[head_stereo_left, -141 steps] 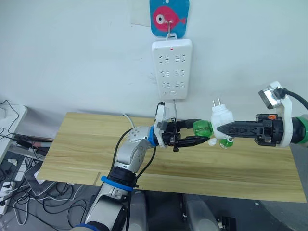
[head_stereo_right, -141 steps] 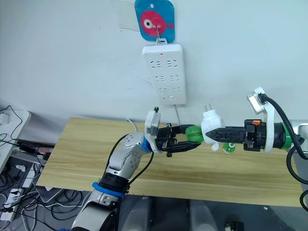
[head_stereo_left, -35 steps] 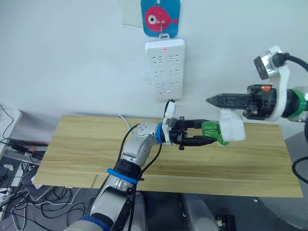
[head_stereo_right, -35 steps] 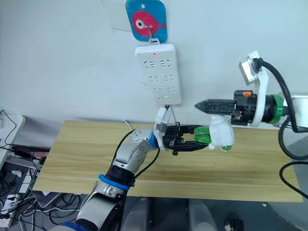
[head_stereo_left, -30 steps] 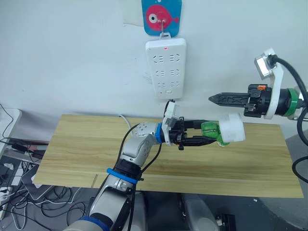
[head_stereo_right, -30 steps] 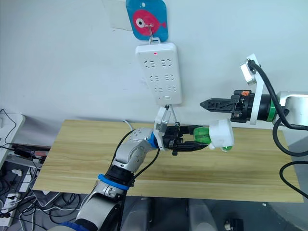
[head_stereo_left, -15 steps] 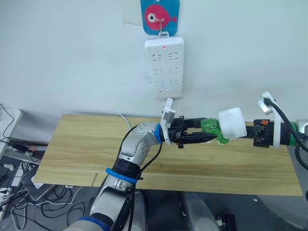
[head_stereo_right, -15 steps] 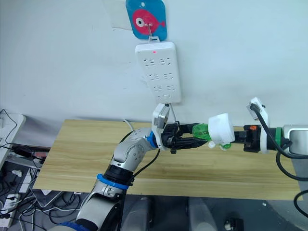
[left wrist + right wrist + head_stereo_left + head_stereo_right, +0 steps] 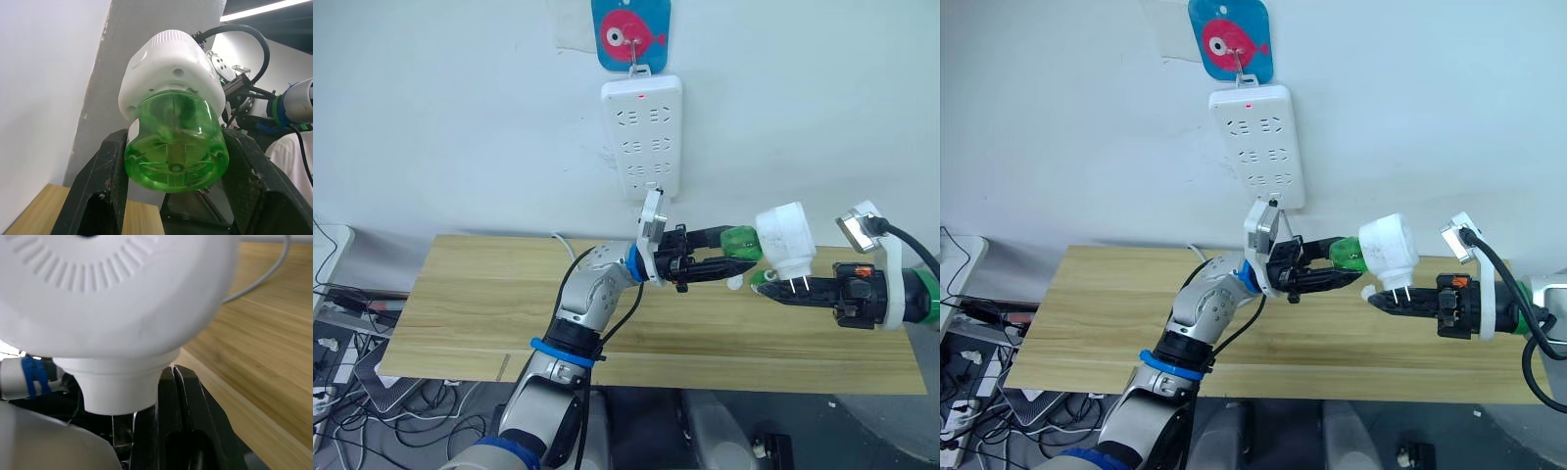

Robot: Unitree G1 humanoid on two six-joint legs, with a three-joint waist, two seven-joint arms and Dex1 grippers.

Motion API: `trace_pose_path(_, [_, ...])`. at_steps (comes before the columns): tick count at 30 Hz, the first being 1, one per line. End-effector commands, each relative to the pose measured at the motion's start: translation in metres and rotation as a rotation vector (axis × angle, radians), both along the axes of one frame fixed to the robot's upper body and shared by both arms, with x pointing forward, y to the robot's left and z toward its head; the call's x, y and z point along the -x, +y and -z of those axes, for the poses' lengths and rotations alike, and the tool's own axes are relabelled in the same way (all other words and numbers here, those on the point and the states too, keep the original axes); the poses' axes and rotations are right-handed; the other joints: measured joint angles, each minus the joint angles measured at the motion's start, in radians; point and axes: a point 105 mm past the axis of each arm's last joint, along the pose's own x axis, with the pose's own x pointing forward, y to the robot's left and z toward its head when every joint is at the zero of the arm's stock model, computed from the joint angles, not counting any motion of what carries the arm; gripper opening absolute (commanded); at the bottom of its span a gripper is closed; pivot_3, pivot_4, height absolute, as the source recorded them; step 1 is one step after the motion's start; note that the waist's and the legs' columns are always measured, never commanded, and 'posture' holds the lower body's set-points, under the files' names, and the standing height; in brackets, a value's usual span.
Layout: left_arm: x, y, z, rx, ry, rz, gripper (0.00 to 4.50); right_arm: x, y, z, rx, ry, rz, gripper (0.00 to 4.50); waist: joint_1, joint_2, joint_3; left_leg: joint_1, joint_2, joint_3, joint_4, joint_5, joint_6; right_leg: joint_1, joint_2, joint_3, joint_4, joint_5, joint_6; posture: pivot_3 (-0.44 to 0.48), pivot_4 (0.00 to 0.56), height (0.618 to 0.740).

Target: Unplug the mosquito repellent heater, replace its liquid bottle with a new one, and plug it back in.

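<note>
My left gripper (image 9: 732, 250) is shut on the green liquid bottle (image 9: 736, 241), holding it sideways above the table. In the left wrist view its fingers (image 9: 105, 186) press both sides of the bottle (image 9: 176, 142). The white mosquito repellent heater (image 9: 785, 235) sits on the bottle's far end, its two prongs pointing down. My right gripper (image 9: 766, 291) is shut, empty, just under the heater beside the prongs. In the right wrist view the heater (image 9: 112, 298) hangs over the closed fingertips (image 9: 171, 377).
A white power strip (image 9: 641, 137) hangs on the wall under a blue fish plaque (image 9: 629, 34). Beneath both arms lies the wooden table (image 9: 489, 294). Another green bottle (image 9: 756, 278) rests on it behind the right gripper, partly hidden. Cables lie on the floor at left.
My right gripper has come down from beside the heater to just beneath it. The heater has been turned on the bottle, so its prongs now point down.
</note>
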Motion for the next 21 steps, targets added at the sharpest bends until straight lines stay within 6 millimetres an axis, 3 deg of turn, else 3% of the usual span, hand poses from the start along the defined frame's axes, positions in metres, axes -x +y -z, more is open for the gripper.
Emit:
trace_pose_path(1, [-0.007,-0.003,0.013,-0.066,0.019,-0.053,2.26,0.023,0.019,-0.025,-0.084,-0.053,-0.183,0.03,0.000,0.000,0.000,0.000,0.000,0.000,0.000,0.000,0.000,0.000,0.000,0.000,0.000,0.000,0.000,-0.126,0.250,0.740])
trace_pose_path(9, [-0.009,0.000,0.023,-0.082,0.065,-0.065,2.26,0.030,0.023,-0.029,-0.113,-0.057,-0.239,0.03,0.000,0.000,0.000,0.000,0.000,0.000,0.000,0.000,0.000,0.000,0.000,0.000,0.000,0.000,0.000,-0.136,0.243,0.740])
trace_pose_path(14, [-0.007,-0.001,0.018,-0.062,0.080,-0.046,2.26,0.031,0.022,-0.022,-0.084,-0.044,-0.213,0.03,0.000,0.000,0.000,0.000,0.000,0.000,0.000,0.000,0.000,0.000,0.000,0.000,0.000,0.000,0.000,-0.137,0.241,0.740])
trace_pose_path(21, [-0.007,0.005,0.010,-0.046,0.214,0.029,2.26,0.034,0.002,-0.002,0.129,-0.037,-0.108,0.03,0.000,0.000,0.000,0.000,0.000,0.000,0.000,0.000,0.000,0.000,0.000,0.000,0.000,0.000,0.000,-0.135,0.239,0.740])
